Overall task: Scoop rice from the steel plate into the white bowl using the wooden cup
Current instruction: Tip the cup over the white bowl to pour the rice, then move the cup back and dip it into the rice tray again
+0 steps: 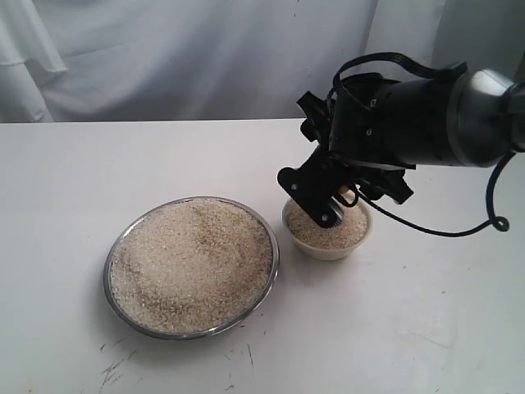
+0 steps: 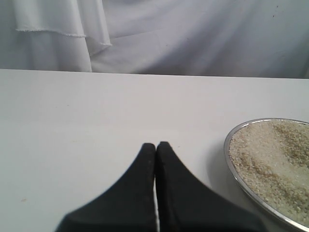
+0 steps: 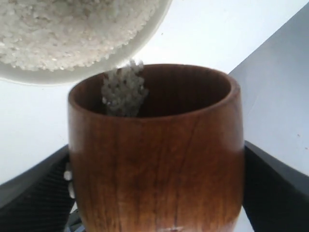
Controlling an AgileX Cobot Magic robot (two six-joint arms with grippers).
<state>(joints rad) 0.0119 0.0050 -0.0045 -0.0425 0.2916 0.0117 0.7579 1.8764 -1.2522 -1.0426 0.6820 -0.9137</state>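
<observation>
Currently in hand: the tipping step, with rice (image 3: 124, 92) spilling in a clump from the mouth of the wooden cup (image 3: 157, 159).
Cup: tilted mouth-down over the white bowl (image 1: 326, 253); whether its lip touches the bowl's rim I cannot tell.
Bowl: already holds a layer of grains and stands just beside the steel plate (image 1: 107, 275).
Plate: heaped with rice nearly to its rim.
Right hand (image 1: 321, 199): clamped on the cup, one finger on each flank.
Left hand (image 2: 156, 147): fingers pressed together, holding nothing, well above the surface (image 1: 426, 328) near the plate's edge.
Next move, as I judge it: let the remaining grains fall, level the cup, then carry it across to the plate for a fresh scoop, keeping clear of the bowl's rim.
</observation>
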